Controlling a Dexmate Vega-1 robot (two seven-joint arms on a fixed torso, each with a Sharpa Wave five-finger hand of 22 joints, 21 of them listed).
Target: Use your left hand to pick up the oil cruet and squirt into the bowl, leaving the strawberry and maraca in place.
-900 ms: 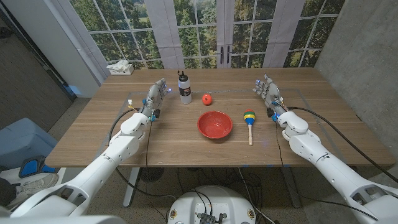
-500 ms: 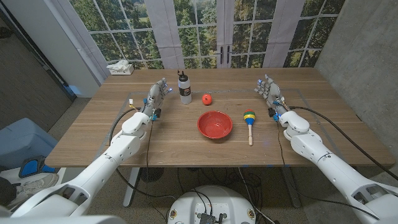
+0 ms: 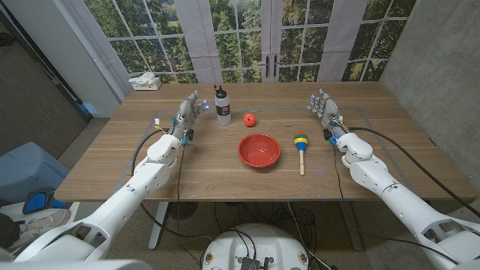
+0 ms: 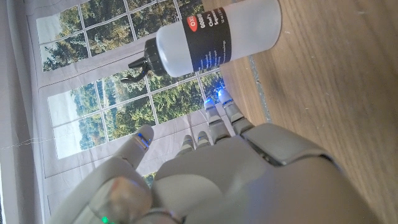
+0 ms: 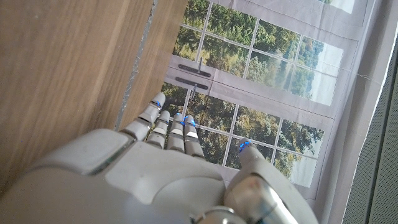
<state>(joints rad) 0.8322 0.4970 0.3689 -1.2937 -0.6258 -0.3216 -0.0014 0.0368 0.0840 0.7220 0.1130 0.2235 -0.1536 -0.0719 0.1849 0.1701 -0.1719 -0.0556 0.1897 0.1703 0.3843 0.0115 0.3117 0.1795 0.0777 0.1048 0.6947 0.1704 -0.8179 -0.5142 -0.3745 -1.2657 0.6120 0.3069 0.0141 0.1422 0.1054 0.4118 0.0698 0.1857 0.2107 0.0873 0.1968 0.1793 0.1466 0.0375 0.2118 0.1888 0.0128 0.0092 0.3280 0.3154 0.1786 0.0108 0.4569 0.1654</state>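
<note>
**Ana:** Red is what catches the eye first: the bowl sits on the wooden table, roughly midway between the two arms.

**Ben:** And the oil cruet?

**Ana:** Behind the bowl and off toward the robot's left, standing upright. It has a white body, a dark label and a black spout. The left wrist view shows it too, just beyond that hand's fingertips, with a gap between them.

**Ben:** So the left hand is not on it?

**Ana:** No. It stands just beside the cruet, on the side away from the bowl, fingers apart and reaching up, holding nothing.

**Ben:** The strawberry?

**Ana:** Directly behind the bowl, near the cruet but apart from it.

**Ben:** And the maraca?

**Ana:** Lying just beside the bowl on the robot's right, its striped head pointing away from the robot and its wooden handle toward the near edge.

**Ben:** The right hand?

**Ana:** Well beyond the maraca from the bowl, raised, fingers spread, gripping nothing. Its wrist view shows the fingers apart against the windows.

**Ben:** Anything else?

**Ana:** A tissue box sits at the far corner, well behind the cruet on the robot's left.
</note>
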